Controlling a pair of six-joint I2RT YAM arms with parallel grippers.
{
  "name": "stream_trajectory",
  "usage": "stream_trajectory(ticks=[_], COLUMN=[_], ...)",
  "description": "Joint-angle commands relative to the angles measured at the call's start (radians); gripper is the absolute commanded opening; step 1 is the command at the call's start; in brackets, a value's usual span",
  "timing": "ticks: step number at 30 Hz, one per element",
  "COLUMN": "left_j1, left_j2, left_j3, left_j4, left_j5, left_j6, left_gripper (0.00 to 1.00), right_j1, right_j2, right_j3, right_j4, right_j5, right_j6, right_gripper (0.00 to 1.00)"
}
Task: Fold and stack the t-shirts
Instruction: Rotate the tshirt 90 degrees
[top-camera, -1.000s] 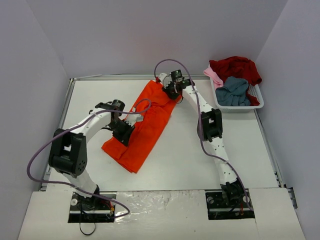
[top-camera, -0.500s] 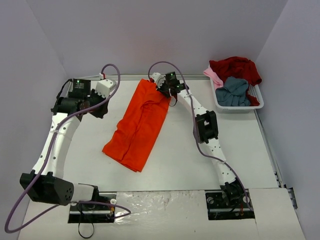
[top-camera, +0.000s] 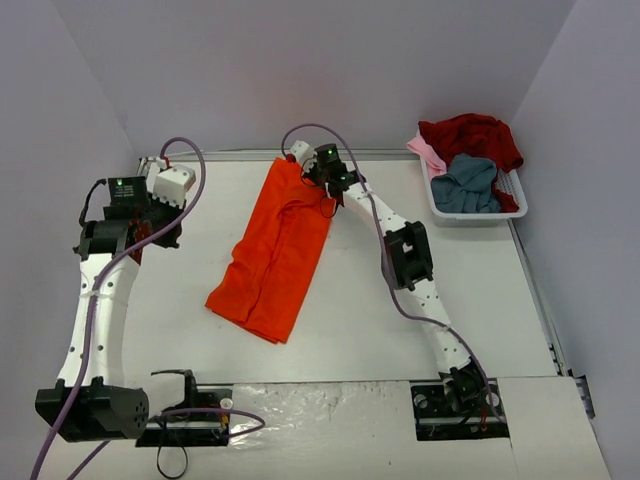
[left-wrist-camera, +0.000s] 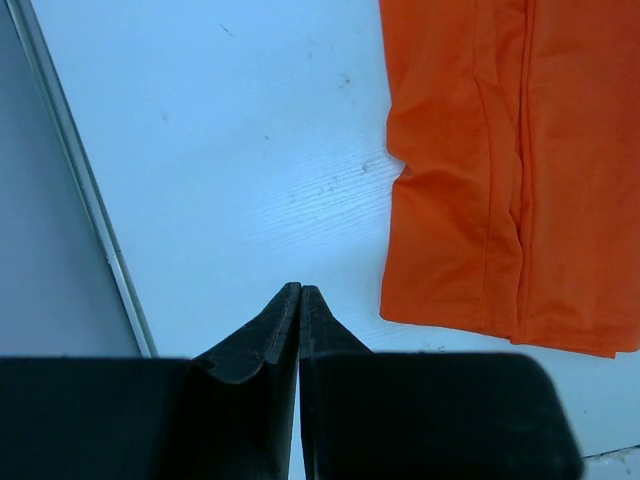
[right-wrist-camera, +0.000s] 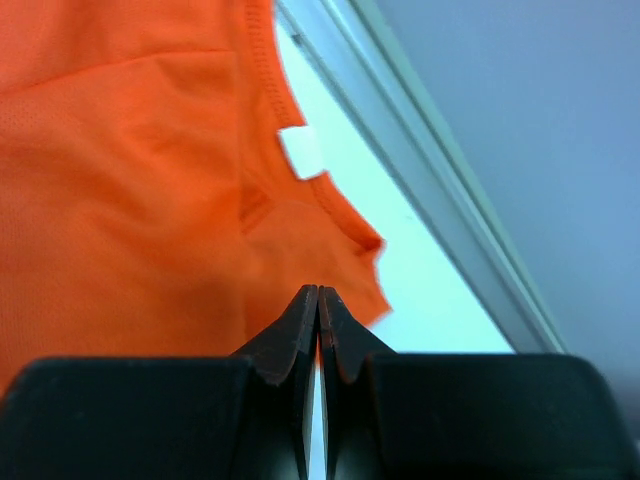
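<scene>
Lying folded lengthwise, the bright orange-red cloth t-shirt (top-camera: 275, 250) runs from far collar to near-left hem. The right gripper (right-wrist-camera: 318, 295), fingers pressed together, sits at the collar end, though a pinch is unclear. The left gripper (left-wrist-camera: 299, 290), closed on nothing, hangs well off to the shirt's left.

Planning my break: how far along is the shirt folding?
Done: the orange shirt lies folded lengthwise into a strip. In hand: right gripper shut at its collar end, a pinch unclear; left gripper shut, empty, off to the side. Left: folding it crosswise, then the dark red shirt, grey-blue shirt and pink shirt in the basket.
</scene>
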Motion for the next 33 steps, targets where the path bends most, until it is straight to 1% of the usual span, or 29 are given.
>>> stream_trajectory(ticks=[1,2,5,8,9,10,12,14,15,16,18,22,24,29,33], left_j1=[0.01,0.011,0.013,0.019,0.022,0.034,0.048,0.083,0.094,0.103,0.123,0.138,0.154,0.187,0.201], left_j2=[-0.044,-0.055,-0.076,-0.101,-0.104,-0.109,-0.109,-0.112,-0.115,-0.119,-0.124,-0.133,-0.171,-0.24,-0.268], left_j3=[0.008,0.004,-0.024,-0.07,-0.079,-0.088,-0.091,-0.09,-0.088,-0.09,-0.093,-0.102,-0.132,-0.189,-0.2], left_j4=[0.026,0.031,0.044,0.077,0.083,0.092,0.094,0.098,0.098,0.101,0.104,0.086,0.103,0.124,0.117], left_j5=[-0.018,-0.028,-0.057,-0.103,-0.114,-0.127,-0.131,-0.128,-0.117,-0.109,-0.103,-0.115,-0.111,-0.065,-0.066], left_j6=[-0.005,-0.009,-0.037,-0.06,-0.074,-0.078,-0.094,-0.114,-0.127,-0.134,-0.143,-0.14,-0.138,-0.146,-0.141], left_gripper=[0.02,0.02,0.02,0.02,0.02,0.02,0.02,0.02,0.02,0.02,0.02,0.02,0.02,0.02,0.02], right_j1=[0.023,0.036,0.066,0.079,0.079,0.081,0.09,0.096,0.105,0.11,0.128,0.171,0.205,0.266,0.311], right_j2=[-0.254,-0.288,-0.442,-0.59,-0.626,-0.693,-0.773,-0.813,-0.836,-0.844,-0.853,-0.839,-0.829,-0.78,-0.705], right_j3=[-0.045,-0.07,-0.253,-0.352,-0.419,-0.45,-0.537,-0.593,-0.617,-0.661,-0.7,-0.772,-0.824,-0.826,-0.791], right_j4=[0.074,0.073,0.051,-0.027,-0.085,-0.113,-0.203,-0.251,-0.306,-0.329,-0.384,-0.453,-0.478,-0.499,-0.516], right_j5=[0.107,0.112,0.118,0.02,-0.033,-0.114,-0.185,-0.267,-0.304,-0.33,-0.377,-0.394,-0.404,-0.396,-0.382], right_j6=[-0.04,-0.045,-0.039,0.036,0.064,0.11,0.138,0.17,0.169,0.166,0.161,0.136,0.124,0.118,0.113], right_gripper=[0.0,0.0,0.0,0.0,0.0,0.0,0.0,0.0,0.0,0.0,0.0,0.0,0.0,0.0,0.0])
